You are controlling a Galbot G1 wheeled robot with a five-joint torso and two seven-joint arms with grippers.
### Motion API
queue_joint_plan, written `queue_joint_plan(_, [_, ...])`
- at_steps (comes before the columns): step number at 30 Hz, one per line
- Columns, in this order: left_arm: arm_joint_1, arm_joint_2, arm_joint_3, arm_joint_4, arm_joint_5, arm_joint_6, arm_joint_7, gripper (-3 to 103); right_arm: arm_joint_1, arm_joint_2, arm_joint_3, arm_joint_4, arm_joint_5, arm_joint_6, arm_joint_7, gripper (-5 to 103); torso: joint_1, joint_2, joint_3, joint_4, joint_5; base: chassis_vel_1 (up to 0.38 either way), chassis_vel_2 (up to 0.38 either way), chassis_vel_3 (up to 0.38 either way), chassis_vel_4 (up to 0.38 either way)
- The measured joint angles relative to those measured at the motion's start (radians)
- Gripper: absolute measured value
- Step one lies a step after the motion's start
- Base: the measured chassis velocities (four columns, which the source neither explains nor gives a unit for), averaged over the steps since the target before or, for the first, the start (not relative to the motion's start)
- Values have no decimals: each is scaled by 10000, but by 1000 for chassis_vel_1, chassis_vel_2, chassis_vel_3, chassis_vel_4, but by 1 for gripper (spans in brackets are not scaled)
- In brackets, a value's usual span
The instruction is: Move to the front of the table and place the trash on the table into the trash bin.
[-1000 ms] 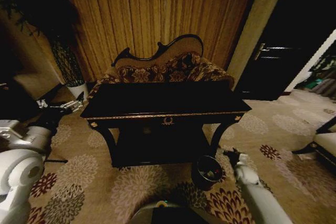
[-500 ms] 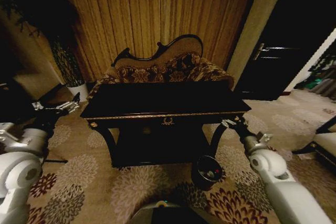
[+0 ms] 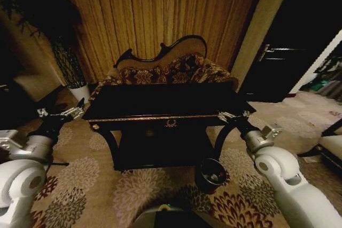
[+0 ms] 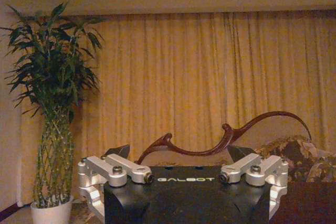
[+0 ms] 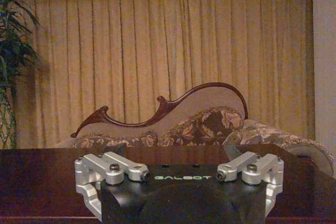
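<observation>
The black table (image 3: pixel 160 102) with gold trim stands straight ahead, its dark top bare as far as I can tell. The trash bin (image 3: pixel 206 179) sits on the carpet by the table's front right leg. Inside it lies trash (image 3: pixel 216 176), a small red and pale shape. My left gripper (image 3: pixel 59 113) hovers open at the table's left front corner, well above the top. My right gripper (image 3: pixel 233 115) is open at the right front corner. The left wrist view shows the left gripper (image 4: pixel 178 153) holding nothing. In the right wrist view the right gripper (image 5: pixel 176 153) is likewise bare above the table (image 5: pixel 42 182).
A floral sofa (image 3: pixel 171 70) with a curved dark frame stands close behind the table, against tan curtains. A tall plant in a white pot (image 3: pixel 79 90) is at the back left. A dark door (image 3: pixel 278 62) is at the right. Patterned carpet lies open in front of the table.
My right arm has risen from floor level beside the bin to the table's right front corner. The left gripper has barely moved. The view itself has stayed put.
</observation>
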Motion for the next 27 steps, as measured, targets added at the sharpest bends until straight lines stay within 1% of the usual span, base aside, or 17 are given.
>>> queue_joint_plan(11, [18, 112, -72, 22, -5, 3, 0, 100, -67, 37, 103, 136, 186, -95, 35, 100, 0, -2, 0, 1, -1, 0, 0, 0, 0])
queue_joint_plan(16, [-87, 136, 55, 73, 14, 9, 1, 100, -89, 13, 147, 148, 231, -91, 98, 100, 1, -2, 0, -1, -1, 0, 0, 0, 0])
queue_joint_plan(27, [-65, 197, 37, 75, 32, 14, 1, 100, -140, -9, 191, 204, 255, -65, 130, 100, 0, -1, 0, 0, -1, 70, -62, -67, 68])
